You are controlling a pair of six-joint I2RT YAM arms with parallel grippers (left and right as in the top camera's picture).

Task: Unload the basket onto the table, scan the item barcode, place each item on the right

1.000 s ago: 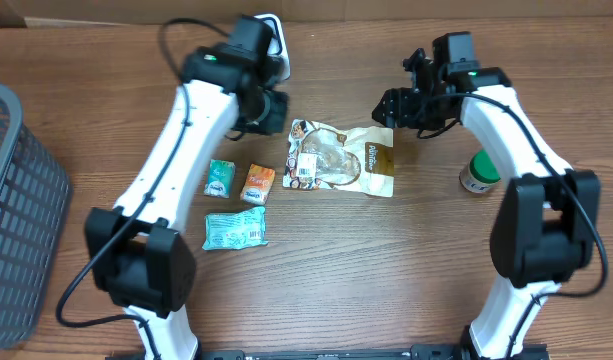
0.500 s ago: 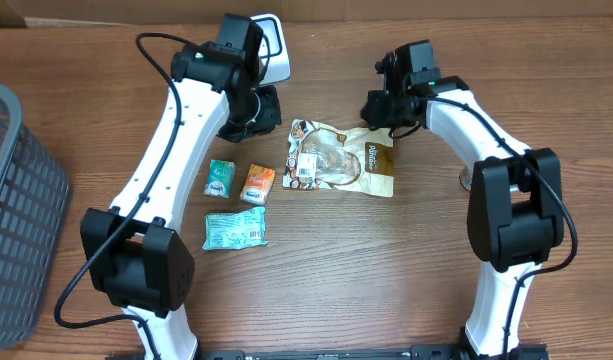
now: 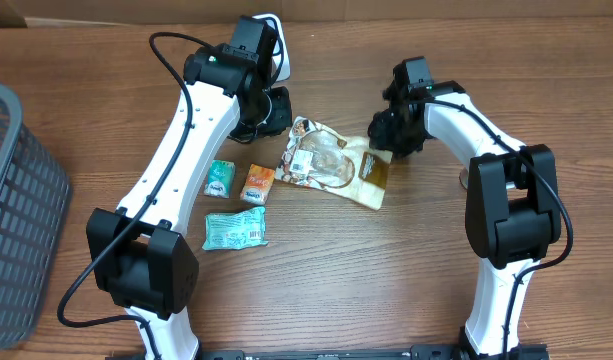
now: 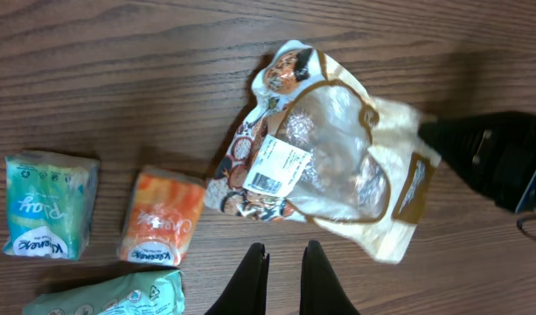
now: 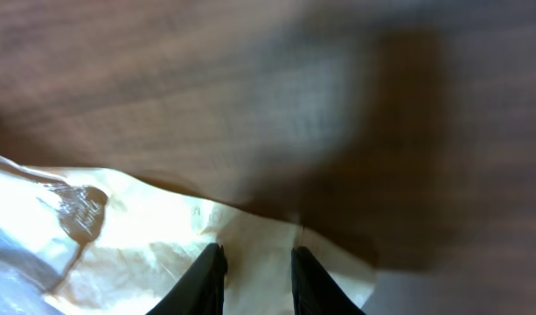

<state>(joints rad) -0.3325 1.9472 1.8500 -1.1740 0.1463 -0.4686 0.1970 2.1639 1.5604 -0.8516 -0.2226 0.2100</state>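
Observation:
A clear and tan snack bag [image 3: 331, 162] lies tilted on the wood table, its white barcode label [image 4: 274, 164] facing up near its left part. My right gripper [image 3: 388, 138] is at the bag's right end. In the right wrist view it [image 5: 254, 267] is part open around the bag's pale edge [image 5: 119, 236], which runs between the fingers. My left gripper [image 3: 274, 108] hovers just left of the bag. In the left wrist view the bag [image 4: 337, 131] lies ahead of that gripper [image 4: 285, 262], whose fingers are shut on nothing. A white device [image 3: 273, 35] shows behind the left arm.
Left of the bag lie a green tissue pack [image 3: 220, 178], an orange one [image 3: 258, 183] and a teal packet [image 3: 236, 229]. A grey basket [image 3: 21, 200] stands at the table's left edge. The right arm's black wrist [image 4: 495, 157] shows in the left wrist view.
My right gripper has partly closed around the bag's right end. The bag has swung, its right end now lower. The left arm has shifted slightly right, toward the bag.

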